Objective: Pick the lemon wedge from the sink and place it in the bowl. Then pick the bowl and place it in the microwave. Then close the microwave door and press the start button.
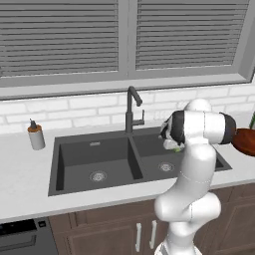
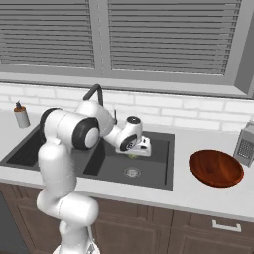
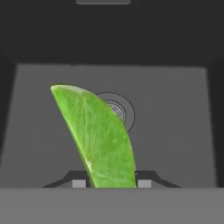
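My gripper (image 2: pixel 133 155) hangs over the right basin of the dark grey sink (image 2: pixel 158 171), shut on the lemon wedge (image 3: pixel 100 135). In the hand view the yellow-green wedge stands upright between the two fingertips, above the round drain (image 3: pixel 124 113). From the left base view the wedge (image 1: pixel 177 148) peeks out below the hand (image 1: pixel 174 144), clear of the basin floor. The reddish-brown bowl (image 2: pixel 216 167) sits empty on the counter to the right of the sink, and its edge shows beside my arm (image 1: pixel 245 141). The microwave and its door are out of view.
A tall black faucet (image 1: pixel 130 107) rises behind the divider between the basins. A soap dispenser (image 1: pixel 35 134) stands on the counter left of the sink. A steel grater (image 2: pixel 245 144) stands just behind the bowl at the right.
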